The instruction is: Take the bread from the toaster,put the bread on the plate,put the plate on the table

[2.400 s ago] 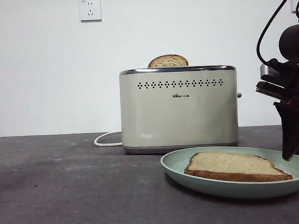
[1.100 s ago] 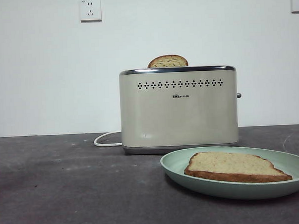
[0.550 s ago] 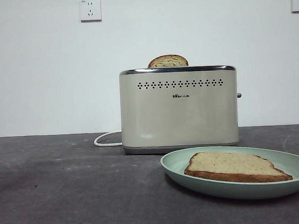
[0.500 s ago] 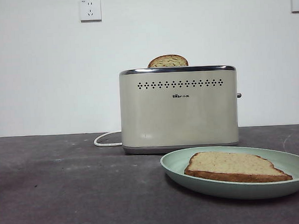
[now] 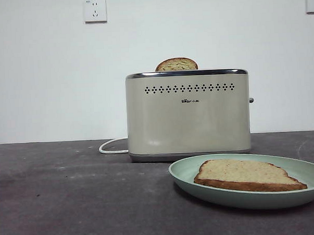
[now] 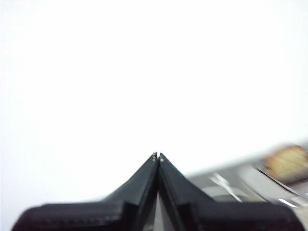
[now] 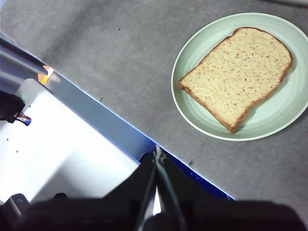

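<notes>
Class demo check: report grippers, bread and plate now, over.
Left gripper and right gripper shut, empty, off the work. Bread flat on plate, plate on table. Second slice in toaster.

Your front camera is sitting low at table height, facing the toaster (image 5: 188, 113) close up. Your right wrist camera is looking down from high above; both are sharing the plate (image 7: 190, 62) and bread (image 7: 237, 74).

matt grey table (image 5: 72, 199), smooth cream toaster (image 5: 188, 121) with chrome rim, porous speckled bread (image 5: 245, 173)
</notes>
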Controlling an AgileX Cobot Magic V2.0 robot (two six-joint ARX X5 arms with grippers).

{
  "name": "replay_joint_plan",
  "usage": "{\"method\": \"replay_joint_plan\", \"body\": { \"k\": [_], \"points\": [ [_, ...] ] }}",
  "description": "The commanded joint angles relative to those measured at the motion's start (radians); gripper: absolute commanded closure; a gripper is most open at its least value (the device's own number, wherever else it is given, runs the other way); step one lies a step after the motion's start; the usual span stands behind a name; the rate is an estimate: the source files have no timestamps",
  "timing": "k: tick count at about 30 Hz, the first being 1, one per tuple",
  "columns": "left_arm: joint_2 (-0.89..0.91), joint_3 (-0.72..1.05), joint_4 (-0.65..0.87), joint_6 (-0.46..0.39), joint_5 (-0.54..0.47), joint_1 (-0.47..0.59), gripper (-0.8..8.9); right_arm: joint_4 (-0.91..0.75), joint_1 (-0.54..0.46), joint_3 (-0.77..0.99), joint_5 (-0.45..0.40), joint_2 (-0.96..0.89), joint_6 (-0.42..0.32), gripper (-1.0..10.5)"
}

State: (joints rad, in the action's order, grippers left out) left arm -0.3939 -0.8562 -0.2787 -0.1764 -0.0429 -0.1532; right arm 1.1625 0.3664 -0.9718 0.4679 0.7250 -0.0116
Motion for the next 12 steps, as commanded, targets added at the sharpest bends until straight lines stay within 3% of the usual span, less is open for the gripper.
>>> {"method": "replay_joint_plan", "body": {
  "k": [1,12],
  "points": [
    [0.066,0.206,0.168,-0.026,-0.001,0.082,8.17,-0.002,0.002,0.007,-0.002,-0.002,0.006,9.4],
    [0.275,0.680,0.252,0.066,-0.003,0.201,8.17,-0.002,0.002,0.007,-0.002,-0.002,0.006,9.4]
  ]
}}
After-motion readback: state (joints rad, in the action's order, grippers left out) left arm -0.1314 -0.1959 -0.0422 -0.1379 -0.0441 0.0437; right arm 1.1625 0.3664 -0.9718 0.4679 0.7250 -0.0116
